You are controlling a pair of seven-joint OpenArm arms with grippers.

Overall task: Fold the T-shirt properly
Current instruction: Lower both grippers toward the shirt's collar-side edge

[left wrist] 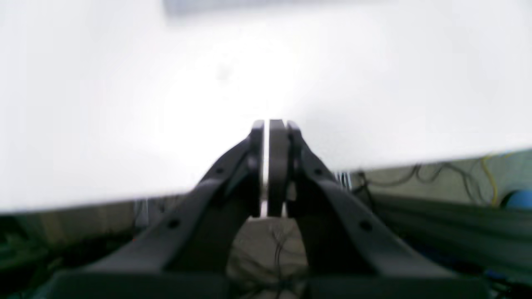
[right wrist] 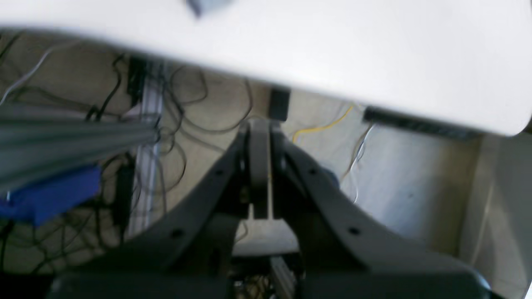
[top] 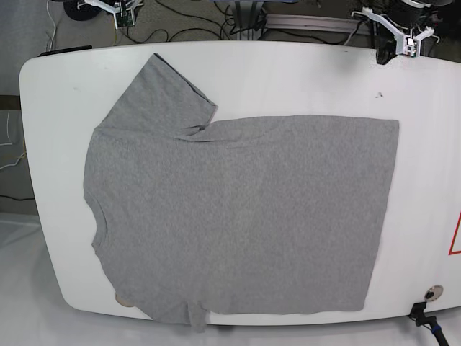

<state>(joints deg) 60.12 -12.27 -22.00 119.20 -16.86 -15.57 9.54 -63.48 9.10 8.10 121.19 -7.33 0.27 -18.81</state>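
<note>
Lying flat on the white table (top: 238,72), grey T-shirt (top: 238,216): soft matte knit, collar at base-view left, hem right, long axis left-right. Right gripper (right wrist: 259,137) nearer the upper sleeve, left gripper (left wrist: 274,133) nearer the hem; both pinched closed, holding nothing, moving at the far edge.

Both wrist views come to us soft and smeared. In the left one the table (left wrist: 124,104) washes out to a white glare, and a grey patch (left wrist: 232,5) at the top edge is too blurred to name. The left gripper (left wrist: 274,124) loses its base below the frame. In the base view we see only scraps of the two arms at the top edge, and the T-shirt (top: 238,216) is wholly in view — hem included.
</note>
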